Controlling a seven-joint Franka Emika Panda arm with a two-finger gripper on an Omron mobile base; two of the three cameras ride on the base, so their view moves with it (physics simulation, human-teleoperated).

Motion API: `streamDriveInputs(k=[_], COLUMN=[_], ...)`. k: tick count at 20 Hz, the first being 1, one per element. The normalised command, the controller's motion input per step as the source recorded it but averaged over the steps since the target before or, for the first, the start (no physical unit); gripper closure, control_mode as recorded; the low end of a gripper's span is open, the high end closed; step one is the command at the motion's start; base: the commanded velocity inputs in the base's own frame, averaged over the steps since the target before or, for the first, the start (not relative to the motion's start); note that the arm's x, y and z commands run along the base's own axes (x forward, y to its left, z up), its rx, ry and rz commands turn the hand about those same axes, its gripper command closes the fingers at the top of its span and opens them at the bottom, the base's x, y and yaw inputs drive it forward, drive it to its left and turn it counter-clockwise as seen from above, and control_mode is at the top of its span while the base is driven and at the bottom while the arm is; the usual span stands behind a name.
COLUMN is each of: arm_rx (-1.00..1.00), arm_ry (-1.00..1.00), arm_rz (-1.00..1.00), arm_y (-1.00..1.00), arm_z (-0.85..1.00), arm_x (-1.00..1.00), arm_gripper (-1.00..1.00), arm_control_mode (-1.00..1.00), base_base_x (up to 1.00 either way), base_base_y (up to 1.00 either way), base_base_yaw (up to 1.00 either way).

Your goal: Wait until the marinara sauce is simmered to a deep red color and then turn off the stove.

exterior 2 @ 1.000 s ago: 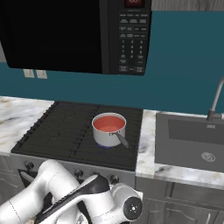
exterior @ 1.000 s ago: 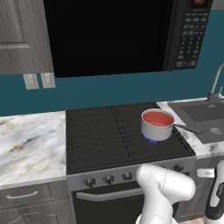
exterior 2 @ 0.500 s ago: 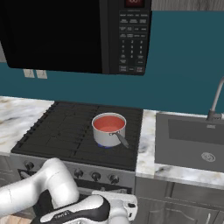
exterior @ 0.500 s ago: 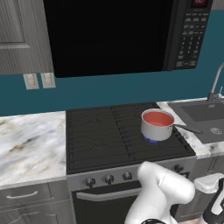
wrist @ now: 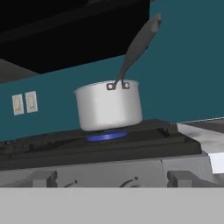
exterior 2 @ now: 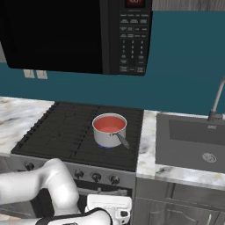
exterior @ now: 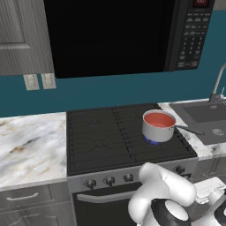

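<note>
Steel pan: a small shiny saucepan (exterior: 158, 129) was pictured on the front right burner of the stove (exterior: 106, 137), its thin handle (exterior: 189, 129) turned toward the sink side, away from the flame.
Sauce: the marinara sauce (exterior: 159, 119) was seen as a flat salmon-red disc inside the saucepan; it was judged not yet a deep red, so the waiting part of the task appeared unfinished.
Flame: a blue flame (wrist: 106, 135) was caught under the pan in the hand view, which showed that the burner was lit.
Knobs: a row of small round knobs (exterior 2: 96, 176) was set along the steel front, below the grates; which one served the lit burner could not be told.
Arm: the white arm (exterior 2: 48, 186) was held low in front of the oven door, near the knobs, a placing judged to keep the reach short once the colour was right.
Tool: the tool was taken to be spread wide and holding nothing; its fingertips could be made out wide apart in the hand view.
Surroundings: a black microwave (exterior 2: 79, 35) was hung above the range, a sink (exterior 2: 193, 140) was set into the marble table (exterior: 26, 145) to the right.
</note>
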Motion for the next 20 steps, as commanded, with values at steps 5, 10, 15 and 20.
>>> streamDriveInputs(k=[5,10,15,20], arm_rx=[0.00,0.00,0.03,0.09], arm_ry=[-0.02,0.00,0.01,0.06], arm_rz=[0.00,0.00,0.00,0.00], arm_y=[0.00,0.00,0.00,-0.07], arm_z=[0.00,0.00,-0.05,-0.14], arm_x=[0.04,0.12,0.20,0.22], arm_gripper=[-1.00,-1.00,-1.00,-1.00], arm_control_mode=[-1.00,-1.00,-1.00,-1.00], base_base_x=[0.00,0.00,0.00,0.00], base_base_y=[0.00,0.00,0.00,0.00], base_base_yaw=[0.00,0.00,0.00,0.00])
